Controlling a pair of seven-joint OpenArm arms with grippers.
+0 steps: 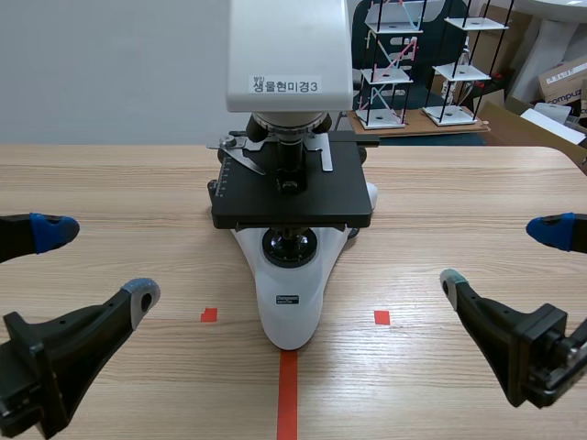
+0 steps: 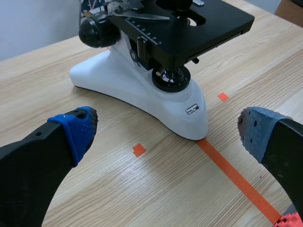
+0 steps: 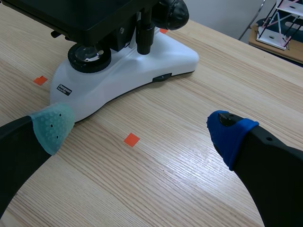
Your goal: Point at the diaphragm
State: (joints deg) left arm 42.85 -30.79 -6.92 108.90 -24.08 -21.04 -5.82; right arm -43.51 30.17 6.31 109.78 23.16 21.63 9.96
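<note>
We see a white microscope (image 1: 292,302) standing in the middle of the wooden surface (image 1: 459,192). Its flat black stage (image 1: 292,188) sticks out toward us, and a round black lens (image 1: 290,247) sits on the white foot below it. The diaphragm (image 2: 176,66) is under the stage, right above that lens. We can only see a dark bit of it in the shadow there. The left arm (image 1: 55,357) comes in on one side of the microscope and the right arm (image 1: 518,344) comes in on the other side. The left jaws are wide open and hold nothing, with the left blue pad (image 1: 50,231) and the grey pad (image 1: 142,293) far apart. The right jaws are wide open too and hold nothing, with the right blue pad (image 1: 555,229) and the green pad (image 1: 451,280) far apart. Both jaws are well apart from the microscope. A red tape line (image 1: 288,394) runs from the foot toward us, with a small red square (image 1: 209,314) on one side and a second square (image 1: 382,317) on the other. Behind the surface stand some racks (image 1: 394,64) made of sticks and white shelves.
</note>
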